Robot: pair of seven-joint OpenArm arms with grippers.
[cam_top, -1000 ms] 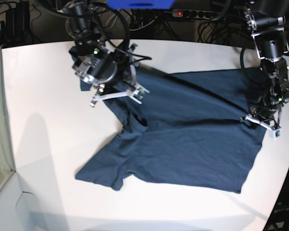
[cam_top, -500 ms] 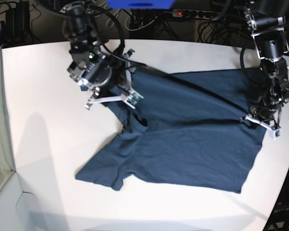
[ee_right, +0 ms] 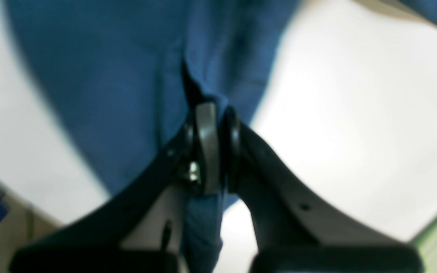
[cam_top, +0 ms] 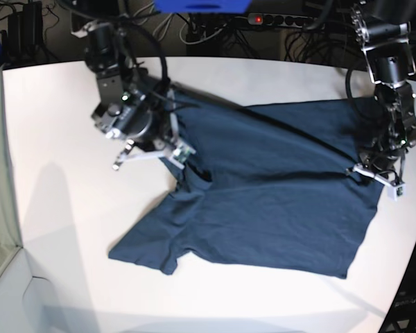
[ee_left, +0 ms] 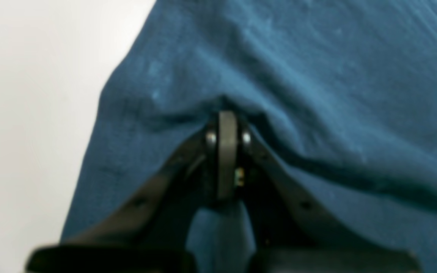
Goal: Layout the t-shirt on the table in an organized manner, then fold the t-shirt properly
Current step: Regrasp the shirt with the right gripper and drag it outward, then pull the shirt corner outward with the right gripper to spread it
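1. Nearest in the base view, a side edge of the t-shirt (cam_top: pixel 263 208) lies flat on the white surface (cam_top: pixel 69 229), running from a short sleeve at near left to a corner at near right.
2. The dark navy cloth spreads across the middle and right of the surface, mostly flat, with long creases crossing it from far left to right.
3. At the right edge of the cloth, the left gripper (cam_top: pixel 381 182) is down on the t-shirt; its wrist view shows the fingers (ee_left: pixel 227 151) clenched together on a pinched ridge of blue fabric, with bare surface to the left of the cloth.
4. Farther back on the left, the right gripper (cam_top: pixel 152 154) sits at the bunched far-left part of the t-shirt, beside a dark fold.
5. Its wrist view shows the fingers (ee_right: pixel 207 148) pressed closed, grasping a fold of the blue cloth, which hangs between them with white surface on both sides.
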